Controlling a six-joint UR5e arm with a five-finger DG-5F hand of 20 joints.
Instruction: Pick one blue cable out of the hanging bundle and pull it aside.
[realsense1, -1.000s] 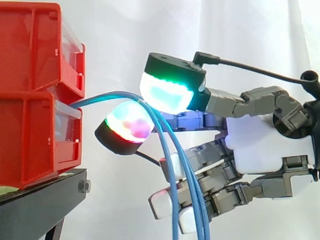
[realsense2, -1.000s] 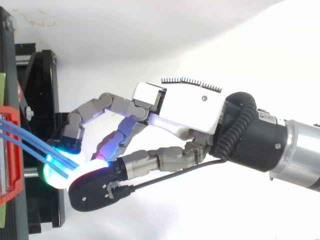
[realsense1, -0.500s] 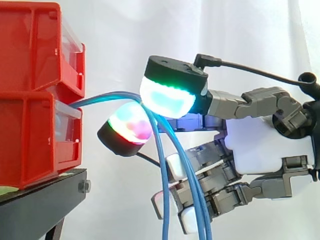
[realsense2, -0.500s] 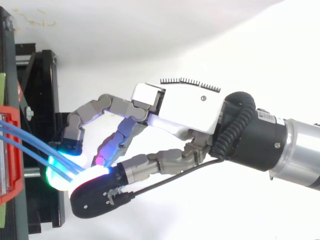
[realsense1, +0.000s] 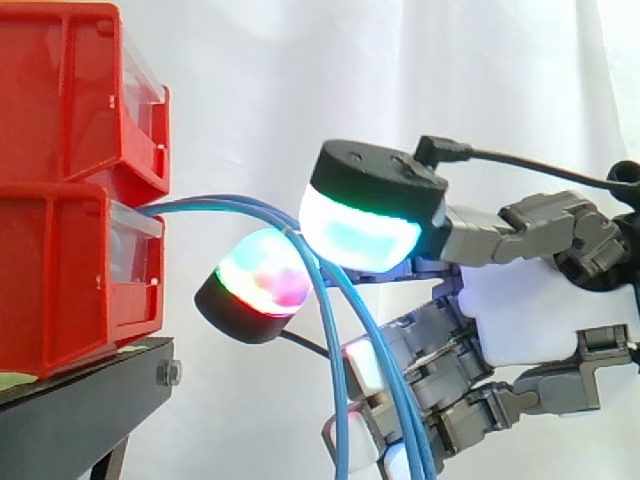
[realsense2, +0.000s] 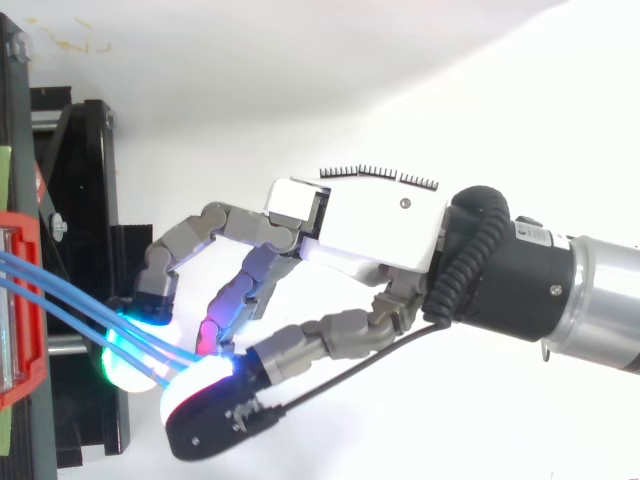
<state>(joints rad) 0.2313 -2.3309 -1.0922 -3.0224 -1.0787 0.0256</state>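
As blue cables (realsense1: 205, 205) arc from red bins (realsense1: 60, 250), the robot hand (realsense2: 370, 225) pinches them.

red bins (realsense1: 60, 270) stacked | black stand (realsense1: 80, 395) beneath | white curtain (realsense1: 300, 80) behind

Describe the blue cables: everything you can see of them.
The blue cables are thin, smooth, plastic-looking strands. They come out between the two stacked red bins, run level to the right, then arch over and hang down out of view, spreading slightly. At the bend they pass between two glowing fingers of the hand, which pinch them.
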